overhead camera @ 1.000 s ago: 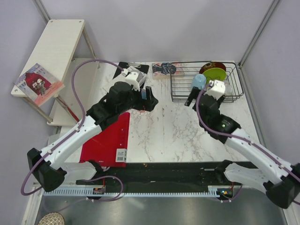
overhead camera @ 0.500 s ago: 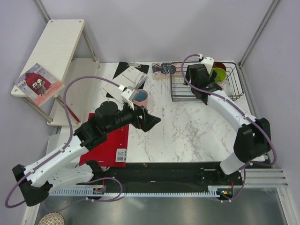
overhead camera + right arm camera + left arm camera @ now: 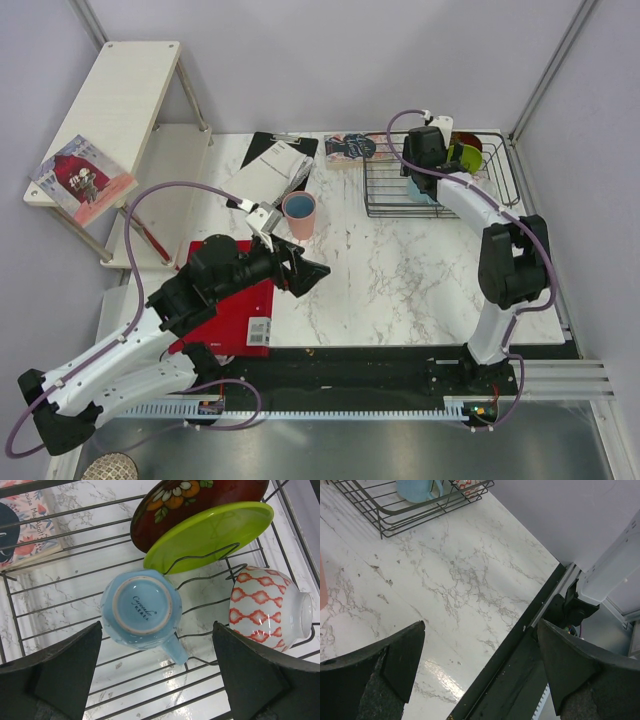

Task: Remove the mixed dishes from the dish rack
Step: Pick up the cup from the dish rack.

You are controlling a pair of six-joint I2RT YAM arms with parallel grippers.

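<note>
The dish rack (image 3: 385,190) stands at the back right and holds an upturned light blue mug (image 3: 141,609), a lime-green plate (image 3: 210,535), a dark red floral plate (image 3: 195,500) and a red-patterned bowl (image 3: 267,607). My right gripper (image 3: 157,630) hangs open straight above the mug, its fingers on either side, touching nothing. In the top view the right gripper (image 3: 422,178) sits over the rack's middle. A pink cup (image 3: 299,215) stands upright on the marble left of the rack. My left gripper (image 3: 315,270) is open and empty, in front of that cup and apart from it.
A flat red board (image 3: 228,300) lies at the near left under the left arm. A clipboard with papers (image 3: 275,165) and a book (image 3: 350,148) lie at the back. The wooden shelf unit (image 3: 120,100) stands far left. A black rail (image 3: 350,370) runs along the near edge.
The left arm has pulled back toward the near left, leaving the pink cup standing alone. The right arm has come down over the rack and now hovers above the blue mug.
</note>
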